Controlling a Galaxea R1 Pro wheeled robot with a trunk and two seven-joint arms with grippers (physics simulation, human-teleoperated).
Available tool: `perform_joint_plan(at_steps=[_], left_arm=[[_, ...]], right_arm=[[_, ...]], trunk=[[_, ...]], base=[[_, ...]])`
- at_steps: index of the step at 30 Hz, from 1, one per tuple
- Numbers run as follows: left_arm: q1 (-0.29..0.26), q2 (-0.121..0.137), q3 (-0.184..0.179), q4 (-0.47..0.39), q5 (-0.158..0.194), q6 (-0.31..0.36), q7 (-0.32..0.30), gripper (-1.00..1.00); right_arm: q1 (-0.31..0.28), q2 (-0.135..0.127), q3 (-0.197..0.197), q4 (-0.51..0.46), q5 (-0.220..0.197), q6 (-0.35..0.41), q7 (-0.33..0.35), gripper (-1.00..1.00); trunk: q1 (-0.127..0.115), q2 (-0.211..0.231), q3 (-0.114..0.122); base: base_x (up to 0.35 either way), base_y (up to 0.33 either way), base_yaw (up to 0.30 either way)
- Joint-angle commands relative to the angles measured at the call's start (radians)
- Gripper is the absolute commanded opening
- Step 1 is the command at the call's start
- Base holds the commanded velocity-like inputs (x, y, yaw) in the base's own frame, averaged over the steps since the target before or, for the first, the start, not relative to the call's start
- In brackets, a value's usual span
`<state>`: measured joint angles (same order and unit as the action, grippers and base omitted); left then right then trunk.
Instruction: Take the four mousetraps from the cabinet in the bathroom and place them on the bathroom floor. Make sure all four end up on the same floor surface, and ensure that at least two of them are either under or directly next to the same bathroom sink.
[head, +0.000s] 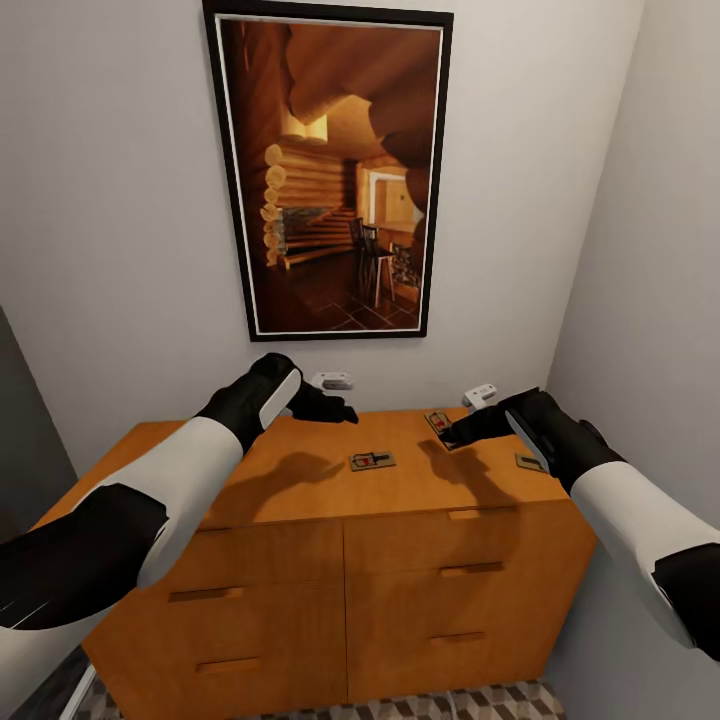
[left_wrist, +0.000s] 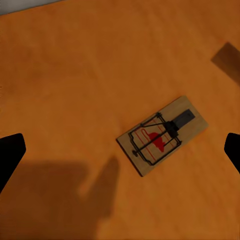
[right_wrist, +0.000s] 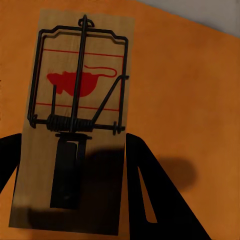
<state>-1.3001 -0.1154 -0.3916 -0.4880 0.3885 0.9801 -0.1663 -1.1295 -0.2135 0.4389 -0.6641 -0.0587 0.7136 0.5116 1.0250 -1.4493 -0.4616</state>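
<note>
Three mousetraps lie on the cabinet (head: 300, 480) top: one mid-surface (head: 372, 461), one (head: 437, 421) near the back wall gripped between the right end effector's (head: 452, 433) fingers, one (head: 530, 462) at the right edge. Left end effector (head: 335, 410) hovers released. No legible writing.

both grippers over orange cabinet (head: 300, 470) top; right gripper (head: 452, 434) at rear mousetrap (head: 437, 420), left gripper (head: 340, 410) above, middle mousetrap (head: 372, 461) between.
</note>
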Motion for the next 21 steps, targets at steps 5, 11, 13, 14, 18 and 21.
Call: perform_joint_plan(at_steps=[5, 11, 13, 14, 18, 21], left_arm=[[-0.001, 0.001, -0.003, 0.001, -0.008, 0.003, -0.009, 1.00], [0.000, 0.010, -0.003, 0.000, -0.007, 0.003, -0.009, 1.00], [0.001, 0.011, -0.003, 0.000, -0.007, 0.003, -0.009, 1.00], [0.001, 0.011, -0.003, 0.000, -0.007, 0.003, -0.009, 1.00], [0.001, 0.011, -0.002, 0.000, -0.007, 0.003, -0.009, 1.00], [0.001, 0.011, -0.002, 0.000, -0.007, 0.003, -0.009, 1.00]], right_arm=[[-0.001, -0.001, 0.004, -0.002, -0.010, 0.007, -0.002, -1.00], [-0.001, -0.001, 0.004, -0.002, -0.011, 0.007, -0.002, -1.00], [-0.001, -0.001, 0.004, -0.001, -0.011, 0.007, -0.001, -1.00], [-0.001, -0.001, 0.004, -0.001, -0.011, 0.007, -0.001, -1.00], [-0.001, -0.001, 0.004, 0.000, -0.012, 0.007, -0.001, -1.00], [-0.001, 0.000, 0.004, 0.000, -0.012, 0.007, -0.001, -1.00]], trunk=[[0.000, -0.001, -0.001], [0.000, -0.001, -0.001], [0.000, -0.001, 0.000], [0.000, -0.001, 0.001], [0.000, -0.001, 0.005], [0.000, -0.001, 0.009]], base=[[0.000, 0.000, 0.000], [0.000, 0.000, 0.000], [0.000, 0.000, -0.039], [0.000, 0.000, -0.092], [0.000, 0.000, -0.163], [0.000, 0.000, -0.202]])
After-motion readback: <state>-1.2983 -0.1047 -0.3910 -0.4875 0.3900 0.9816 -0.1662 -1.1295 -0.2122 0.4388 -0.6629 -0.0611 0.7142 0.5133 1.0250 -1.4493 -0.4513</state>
